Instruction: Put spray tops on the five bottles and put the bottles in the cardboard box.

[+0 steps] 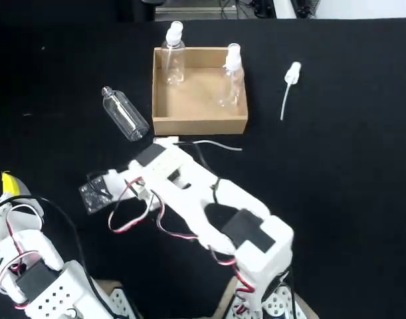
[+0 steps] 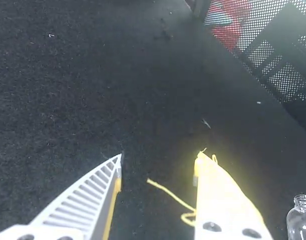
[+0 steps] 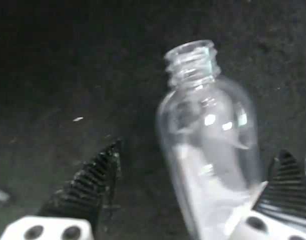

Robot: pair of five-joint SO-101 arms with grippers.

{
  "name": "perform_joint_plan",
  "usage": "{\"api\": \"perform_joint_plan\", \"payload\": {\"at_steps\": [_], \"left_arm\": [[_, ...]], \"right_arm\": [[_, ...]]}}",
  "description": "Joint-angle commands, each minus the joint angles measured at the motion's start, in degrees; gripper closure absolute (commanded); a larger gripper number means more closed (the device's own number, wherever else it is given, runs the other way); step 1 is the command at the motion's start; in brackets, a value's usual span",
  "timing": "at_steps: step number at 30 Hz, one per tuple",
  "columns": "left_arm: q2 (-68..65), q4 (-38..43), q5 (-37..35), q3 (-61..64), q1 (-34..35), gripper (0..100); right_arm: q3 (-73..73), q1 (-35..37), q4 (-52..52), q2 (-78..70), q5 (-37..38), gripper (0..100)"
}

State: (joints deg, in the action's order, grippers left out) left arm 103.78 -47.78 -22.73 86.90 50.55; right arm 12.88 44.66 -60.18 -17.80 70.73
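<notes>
The cardboard box [image 1: 164, 125] sits toward the far side of the black table [image 1: 349, 199], and two capped bottles stand upright inside it: one [image 1: 173, 58] in the far left corner, the other [image 1: 232, 78] against the right wall. Just left of the box a bare bottle [image 1: 125, 113] lies on its side on the table, with no top on its neck. Well to the right of the box lies a loose spray top [image 1: 291, 76], its thin tube pointing toward the near edge. A thin white tube [image 1: 219, 144] also lies just in front of the box. The right arm stretches across the near middle of the table, and the right gripper [image 3: 199, 150] is spread wide around an open-necked bottle [image 3: 208, 140] that lies between its black fingers; one finger is at the bottle's side, the other stands apart from it. In the high view this gripper [image 1: 96, 193] is low on the table, in front of and left of the box. The left gripper [image 2: 159, 157] hangs over bare table at the near left [image 1: 8, 183], its fingers parted with nothing between them.
</notes>
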Motion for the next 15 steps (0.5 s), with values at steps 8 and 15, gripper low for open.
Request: {"api": "perform_joint_plan", "payload": {"at_steps": [8, 15], "left_arm": [[0.5, -0.2, -0.4, -1.8, 0.6, 78], [0.4, -0.2, -0.4, -1.8, 0.5, 78]], "right_arm": [[-13.9, -1.3, -9.1, -3.1, -20.1, 96.2], [-2.9, -7.6, -10.8, 12.5, -37.5, 98.8]]}}
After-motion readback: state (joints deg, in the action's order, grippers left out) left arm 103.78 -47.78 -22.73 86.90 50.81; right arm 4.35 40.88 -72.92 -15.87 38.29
